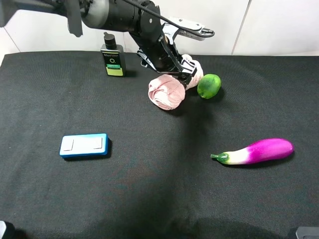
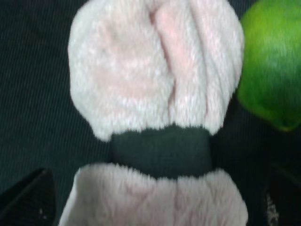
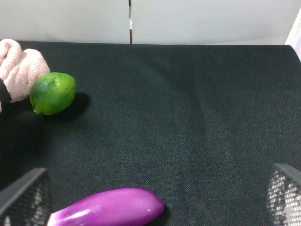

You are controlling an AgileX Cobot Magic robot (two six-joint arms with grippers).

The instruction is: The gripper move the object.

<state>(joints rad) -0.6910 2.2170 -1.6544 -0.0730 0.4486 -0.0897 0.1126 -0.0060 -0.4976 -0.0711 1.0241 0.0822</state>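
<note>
The pale pink fluffy cloth bundle lies at the back middle of the black table, cinched by a black band. My left gripper reaches in from the upper left and hangs right over the band. In the left wrist view the gripper has its two dark fingers wide apart, one on each side of the bundle, not pressing it. It is open. The right gripper is open and empty, above the table's right side.
A green lime sits right beside the bundle's right lobe. A purple eggplant lies front right. A blue rectangular box lies front left. A dark bottle with a green label stands at the back left.
</note>
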